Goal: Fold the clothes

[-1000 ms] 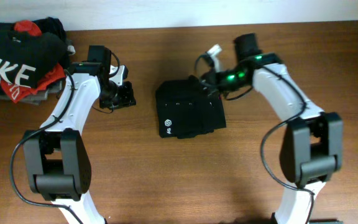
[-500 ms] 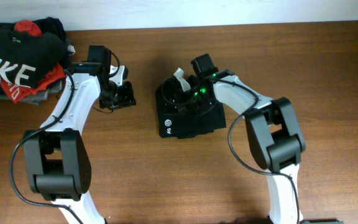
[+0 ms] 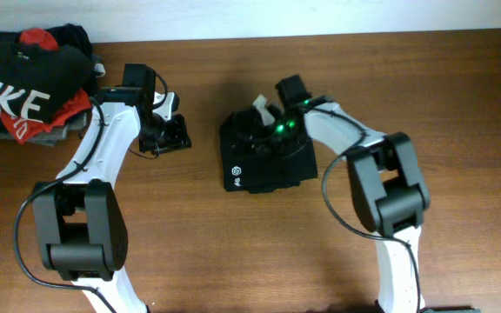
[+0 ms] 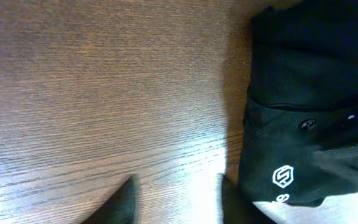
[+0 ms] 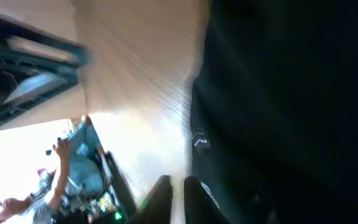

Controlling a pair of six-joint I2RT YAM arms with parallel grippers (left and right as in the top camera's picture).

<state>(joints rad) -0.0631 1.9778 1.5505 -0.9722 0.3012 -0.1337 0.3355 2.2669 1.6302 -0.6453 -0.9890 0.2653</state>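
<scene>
The clothes, a plain black T-shirt with a small white logo, lie folded into a compact square at the table's middle. My right gripper rests over the shirt's upper left part. In the right wrist view its fingers stand almost together with nothing between them, beside the dark fabric. My left gripper hovers over bare wood to the left of the shirt. Its jaws are open, and the shirt with its logo lies just right of them.
A pile of other garments sits at the far left corner: a black shirt with large white NIKE letters, something red and grey cloth beneath. The table's back edge runs along the top.
My right arm has swung from the shirt's upper right corner to over its upper left part, and the shirt has shifted slightly. The left arm has stayed in place.
</scene>
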